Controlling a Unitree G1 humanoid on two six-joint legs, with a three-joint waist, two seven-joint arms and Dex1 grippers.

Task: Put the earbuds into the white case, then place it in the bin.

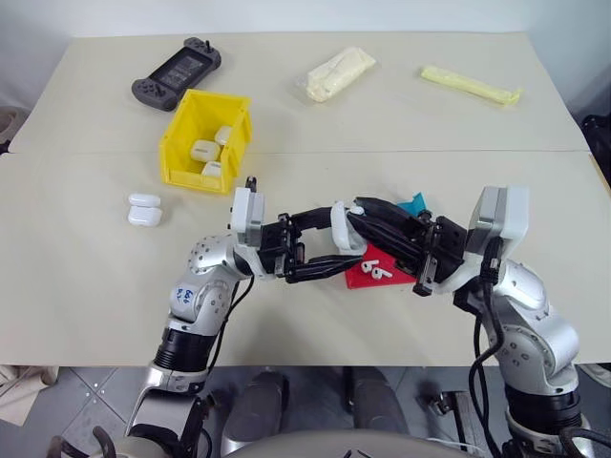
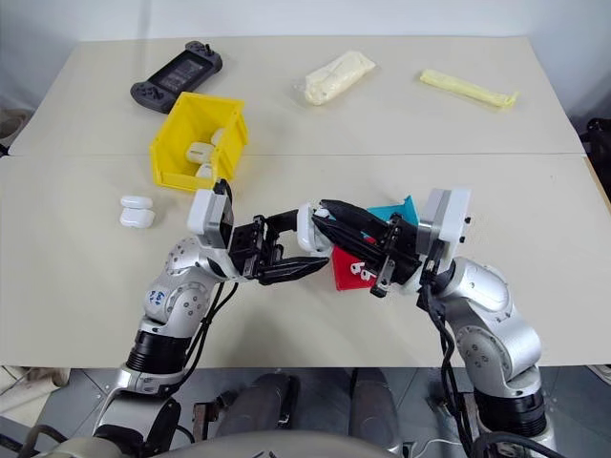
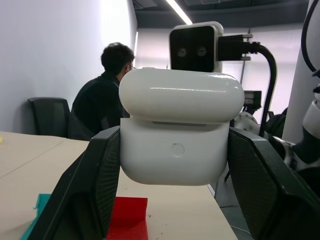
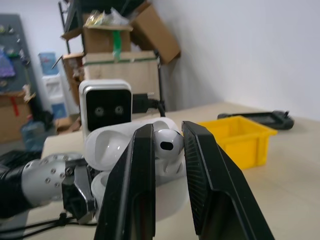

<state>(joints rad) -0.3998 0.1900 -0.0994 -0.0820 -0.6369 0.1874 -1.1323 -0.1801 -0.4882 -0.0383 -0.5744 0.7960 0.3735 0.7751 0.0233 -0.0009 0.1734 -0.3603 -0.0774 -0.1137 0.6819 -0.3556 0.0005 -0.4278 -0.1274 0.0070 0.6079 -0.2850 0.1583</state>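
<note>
Left gripper (image 1: 329,253): clamping the small glossy white plastic earbud case (image 3: 177,135) between both black fingers, lid hinged open, held above the table's near half.
Right gripper (image 4: 167,150): pinching one tiny glossy white earbud (image 4: 167,141) between its fingertips, hovering right at the open case, touching or just over its mouth.
Shallow red tray (image 1: 368,275): lying on the table under the two grippers, carrying two more white earbuds (image 1: 380,271).
Shallow teal-blue tray (image 1: 413,203): sitting just behind the red one, mostly hidden by the right gripper.
Beige table (image 1: 86,277): bearing everything.
Spare white case (image 1: 143,209): resting with its lid hinged open, left of the left arm.
Bright yellow plastic open-topped bin (image 1: 181,129): standing beyond the spare case, holding several more white cases.
Black handheld game console (image 1: 177,72): lying just behind the bin.
Cream wrapped packet (image 1: 339,72): resting near the far edge.
Long pale yellow packet (image 1: 471,85): lying well to its right.
</note>
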